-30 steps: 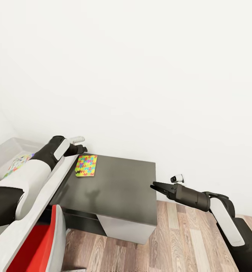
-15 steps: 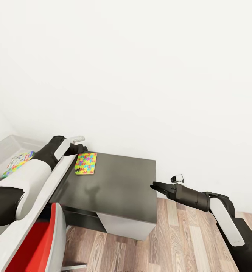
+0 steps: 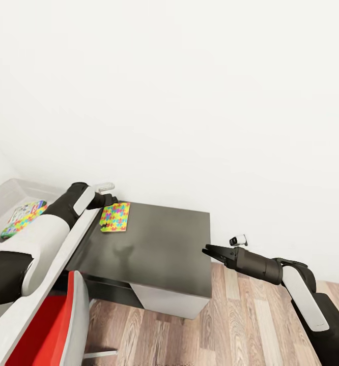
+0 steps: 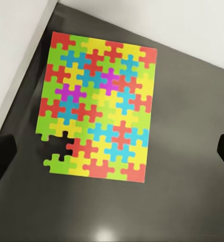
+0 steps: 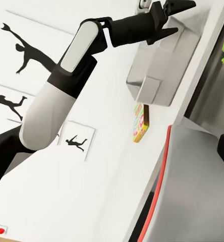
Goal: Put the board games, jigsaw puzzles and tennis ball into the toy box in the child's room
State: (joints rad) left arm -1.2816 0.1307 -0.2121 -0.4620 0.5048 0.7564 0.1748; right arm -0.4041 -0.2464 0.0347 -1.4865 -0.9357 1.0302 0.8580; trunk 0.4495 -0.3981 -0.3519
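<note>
Left wrist view: my left gripper (image 4: 112, 151), fingers apart, hangs directly over the jigsaw puzzle (image 4: 98, 104) on the bench (image 4: 192, 151); it has crept closer, so grasping comes next.

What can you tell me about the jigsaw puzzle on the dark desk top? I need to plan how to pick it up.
The jigsaw puzzle is a thin flat rectangular sheet of interlocking red, yellow, green, blue, orange and purple pieces. It lies flat on the dark grey table, near the back corner beside the pale slanted panel. A few pieces are missing at a corner edge, leaving a notch. The left gripper hovers open above it, and nothing touches it but the table.
</note>
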